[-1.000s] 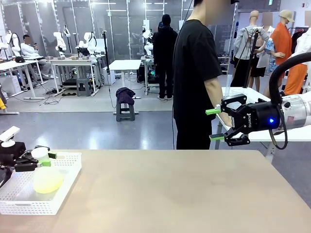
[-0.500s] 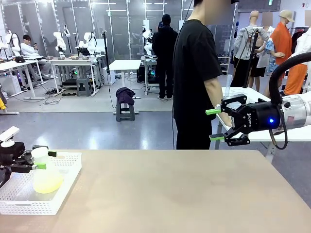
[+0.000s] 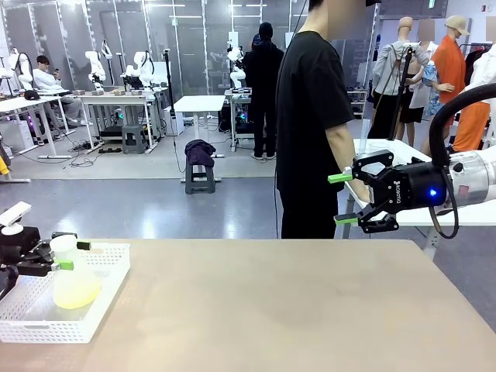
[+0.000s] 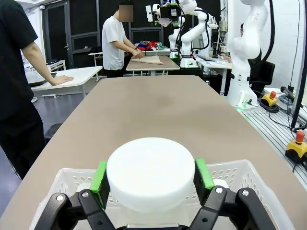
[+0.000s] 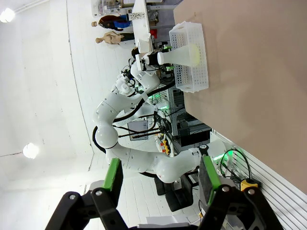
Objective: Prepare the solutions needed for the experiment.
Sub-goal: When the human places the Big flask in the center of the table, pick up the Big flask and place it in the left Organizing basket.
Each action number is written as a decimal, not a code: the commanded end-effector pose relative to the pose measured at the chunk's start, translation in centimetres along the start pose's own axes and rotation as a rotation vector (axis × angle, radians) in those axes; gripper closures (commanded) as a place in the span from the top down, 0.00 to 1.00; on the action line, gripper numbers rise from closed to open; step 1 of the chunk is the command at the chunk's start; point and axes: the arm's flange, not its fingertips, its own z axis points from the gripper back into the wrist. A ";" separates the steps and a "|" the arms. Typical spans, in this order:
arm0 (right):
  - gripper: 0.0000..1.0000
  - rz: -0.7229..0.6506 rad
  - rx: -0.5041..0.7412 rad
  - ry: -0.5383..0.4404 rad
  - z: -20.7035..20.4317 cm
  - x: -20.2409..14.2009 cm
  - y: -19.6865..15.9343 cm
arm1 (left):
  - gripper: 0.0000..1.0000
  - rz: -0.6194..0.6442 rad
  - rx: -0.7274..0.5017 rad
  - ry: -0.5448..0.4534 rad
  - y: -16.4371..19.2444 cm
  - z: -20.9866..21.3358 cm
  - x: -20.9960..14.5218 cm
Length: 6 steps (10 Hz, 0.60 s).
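Note:
The flask (image 3: 75, 288) is translucent white plastic, and the pale yellow-green solutions tint its wide base. It stands in a white mesh basket (image 3: 108, 256) at the table's left edge. My left gripper (image 3: 74, 256) is open around the flask's neck, one green pad on each side. In the left wrist view the flask's round white cap (image 4: 150, 179) sits between the pads of my left gripper (image 4: 152, 175). My right gripper (image 3: 341, 198) hangs open and holds nothing, in the air past the table's far right edge. From the right wrist view, my right gripper (image 5: 159, 175) looks back at the flask (image 5: 184, 53) in its basket (image 5: 192, 81).
A person in a black shirt (image 3: 310, 116) stands at the table's far side, right behind my right gripper. The brown tabletop (image 3: 263, 310) stretches bare from the basket to the right edge. The basket's rim (image 4: 249, 177) is below my left fingers.
My left gripper's fingers have spread apart from the flask's neck. The flask and my right arm have stayed still.

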 end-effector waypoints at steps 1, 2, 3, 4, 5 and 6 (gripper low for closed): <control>0.81 0.000 0.004 0.003 0.0 0.0 0.0 | 0.86 -0.006 0.000 -0.002 -0.1 -0.2 0.1; 0.81 0.000 0.004 0.003 0.0 0.0 0.0 | 0.86 -0.006 0.000 -0.002 -0.1 -0.2 0.1; 0.81 0.000 0.004 0.003 0.0 0.0 0.0 | 0.86 0.000 0.000 0.000 0.0 0.0 0.0; 0.81 0.000 0.004 0.003 0.0 0.0 0.0 | 0.86 -0.017 -0.013 0.011 -0.3 0.7 -0.1; 0.81 0.000 0.004 0.003 0.0 0.0 0.0 | 0.86 -0.018 -0.024 0.023 -0.7 1.5 -0.2; 0.81 0.000 0.004 0.003 0.0 0.0 0.0 | 0.86 -0.018 -0.023 0.021 -0.9 2.3 -0.2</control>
